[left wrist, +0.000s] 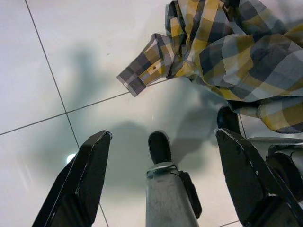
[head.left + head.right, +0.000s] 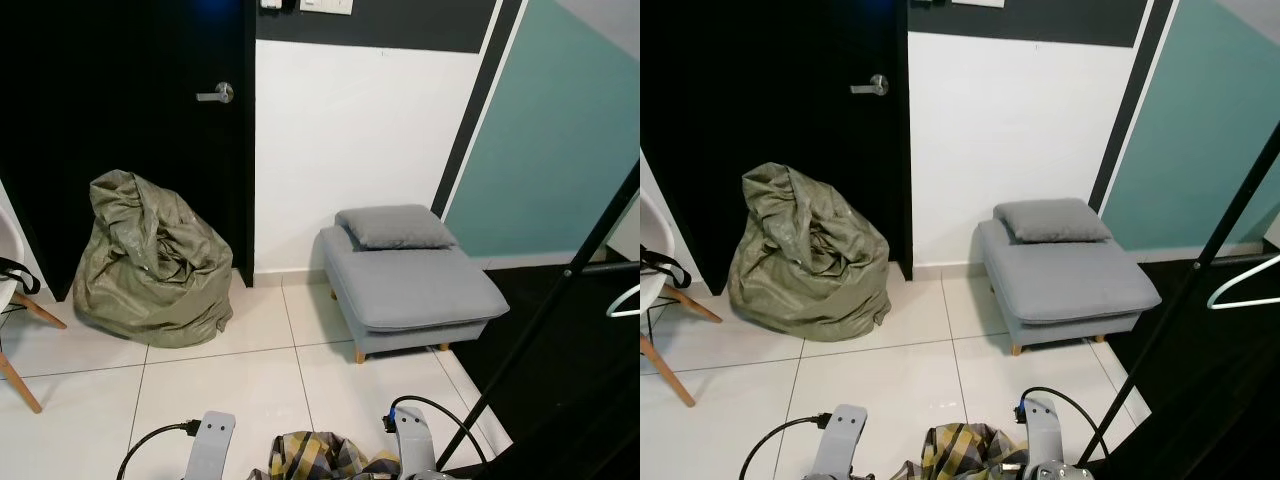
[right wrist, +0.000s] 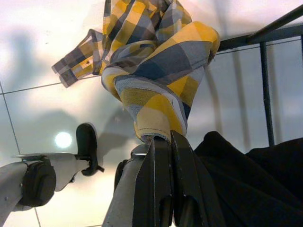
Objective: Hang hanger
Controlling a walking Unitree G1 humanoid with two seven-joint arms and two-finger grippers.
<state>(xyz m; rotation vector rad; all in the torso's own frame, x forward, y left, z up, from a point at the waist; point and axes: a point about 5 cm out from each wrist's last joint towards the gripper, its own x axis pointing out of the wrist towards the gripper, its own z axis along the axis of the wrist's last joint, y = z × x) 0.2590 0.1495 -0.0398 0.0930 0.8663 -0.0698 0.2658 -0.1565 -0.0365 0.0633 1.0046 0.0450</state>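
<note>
Low against the white tiled floor (image 2: 250, 370), between two silver arms: a yellow, grey and navy checked shirt (image 3: 156, 71), bunched and hanging. Right pincer (image 3: 163, 142) clamped on a fold of that shirt, black fingers pressed together, cloth rising straight from the tips. Left pincer (image 1: 161, 142) apart and holding nothing, fingers (image 1: 87, 175) spread wide over the tiles, shirt cuff (image 1: 139, 75) dangling just beyond them without touching. Hard to tell from the wrist views whether any hanger sits inside the shirt. Off to the right: a slanting black rack pole (image 2: 560, 290), and beside it a white hanger (image 2: 1245, 290) hooked on a dark horizontal rail (image 2: 1240, 260), well apart from both pincers. Beyond the arms, against the white wall (image 2: 350, 140): a low grey seat (image 2: 415, 290) on short wooden legs, a grey cushion (image 2: 393, 227) lying at its back end. Left of the seat, a black door (image 2: 130, 100) with a silver lever handle (image 2: 217, 95), and in front of the door a crumpled olive-green bag (image 2: 150, 262) slumped on the floor. Far left edge: part of a white chair (image 2: 15, 285) with wooden legs, a black strap draped over it. Teal panel (image 2: 560, 140) on the wall at the right, bordered by a dark diagonal stripe.
</note>
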